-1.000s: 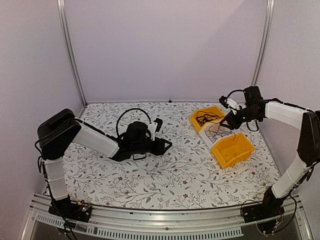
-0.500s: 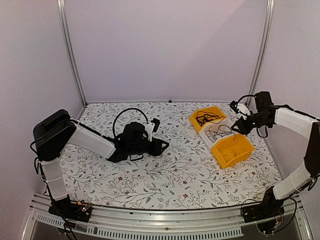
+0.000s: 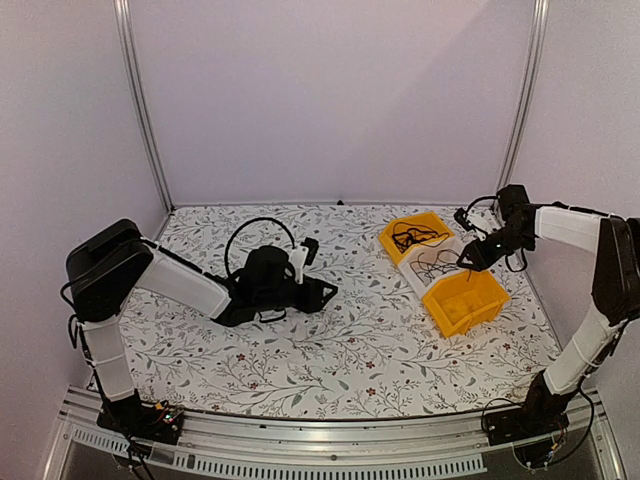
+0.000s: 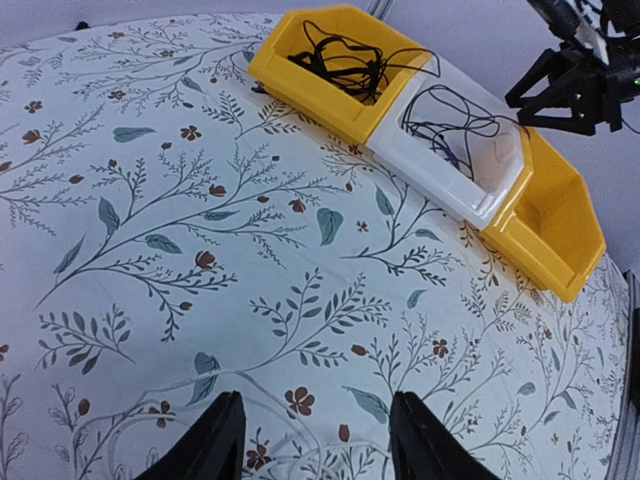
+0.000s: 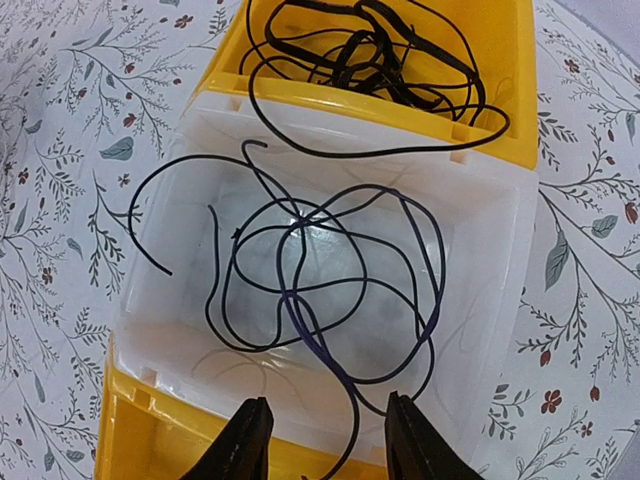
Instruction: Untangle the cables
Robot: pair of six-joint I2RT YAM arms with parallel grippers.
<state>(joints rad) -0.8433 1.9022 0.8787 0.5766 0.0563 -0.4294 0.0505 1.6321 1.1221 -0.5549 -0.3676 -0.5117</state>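
Thin black cables (image 5: pixel 298 235) lie as a loose tangle of wide loops in the translucent white plastic bin (image 5: pixel 490 280). It is the middle of three bins set end to end on the floral-patterned table (image 3: pixel 330 350), and in the overhead view the row runs roughly from 11 to 5 o'clock. The tangle has no single long axis. Seen from the right wrist, one free end curls out toward 9 o'clock and a dark tail runs straight toward 6 o'clock. A denser black bundle (image 5: pixel 350 50) fills the yellow plastic bin (image 5: pixel 510 80) at the row's 11 o'clock end, with one strand sagging over the shared rim. A second yellow plastic bin (image 5: pixel 150 430) sits at the 5 o'clock end. The right hand (image 5: pixel 327 400) hovers over the white bin's near edge, fingers well parted and gripping nothing, the tail lying in the gap between them. The left hand (image 4: pixel 315 400) hangs low over the table at 9 o'clock of the bins, well apart from them, fingers spread and empty.
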